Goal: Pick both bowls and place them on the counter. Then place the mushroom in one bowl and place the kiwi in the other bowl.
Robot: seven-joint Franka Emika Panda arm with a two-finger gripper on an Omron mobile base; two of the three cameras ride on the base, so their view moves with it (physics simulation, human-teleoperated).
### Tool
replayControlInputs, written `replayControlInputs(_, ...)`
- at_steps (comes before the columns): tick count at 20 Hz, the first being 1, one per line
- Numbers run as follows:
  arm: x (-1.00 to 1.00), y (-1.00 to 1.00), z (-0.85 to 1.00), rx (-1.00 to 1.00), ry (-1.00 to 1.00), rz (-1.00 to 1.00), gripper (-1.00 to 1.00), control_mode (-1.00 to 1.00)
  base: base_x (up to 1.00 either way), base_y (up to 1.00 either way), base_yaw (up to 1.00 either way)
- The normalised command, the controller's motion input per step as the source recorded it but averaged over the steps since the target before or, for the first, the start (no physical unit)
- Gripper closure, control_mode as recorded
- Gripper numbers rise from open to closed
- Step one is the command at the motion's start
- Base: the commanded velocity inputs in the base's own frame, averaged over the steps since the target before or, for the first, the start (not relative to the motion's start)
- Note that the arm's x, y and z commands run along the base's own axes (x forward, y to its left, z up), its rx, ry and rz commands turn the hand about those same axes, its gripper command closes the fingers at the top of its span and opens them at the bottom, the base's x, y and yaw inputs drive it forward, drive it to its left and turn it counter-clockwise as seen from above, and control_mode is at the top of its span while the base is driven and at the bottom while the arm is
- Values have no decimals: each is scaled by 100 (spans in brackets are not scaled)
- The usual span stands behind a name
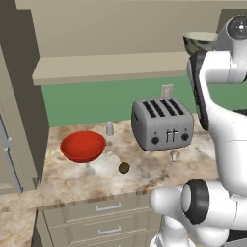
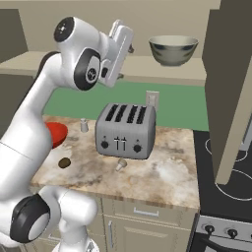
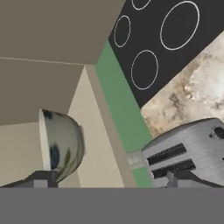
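Reaching w/ released end effector point(image 2: 129, 38) beside the grey bowl point(image 2: 173, 50) on shelf above toaster point(image 2: 126, 130); you risk nudging it off the edge. Red bowl point(image 1: 82, 146) on bench.

red bowl point(image 1: 82, 146); mottled beige counter point(image 1: 154, 166)

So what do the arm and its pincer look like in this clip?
The arm is made of glossy white rounded segments with dark grey-black round joint caps. The wrist ends in a flat white block carrying the pincer. In the hand view its fingertips are small, blocky and dark grey. No cables show.
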Motion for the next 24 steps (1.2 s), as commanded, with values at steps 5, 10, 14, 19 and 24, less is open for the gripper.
replayControlInputs(5, 40, 0, 2, -1, -2, 3, -100, -100, 0, 0, 0)
replayControlInputs(10, 27, -2, 0, -10, -3, 0, -100, -100, 0, 0, 0)
replayControlInputs(14, 32, -7, 0, -9, 0, 0, -100, -100, 0, 0, 0)
replayControlInputs(19, 34, -10, 0, -4, 0, 0, -100, -100, 0, 0, 0)
replayControlInputs(24, 35, -11, 0, 0, 0, 0, -100, -100, 0, 0, 0)
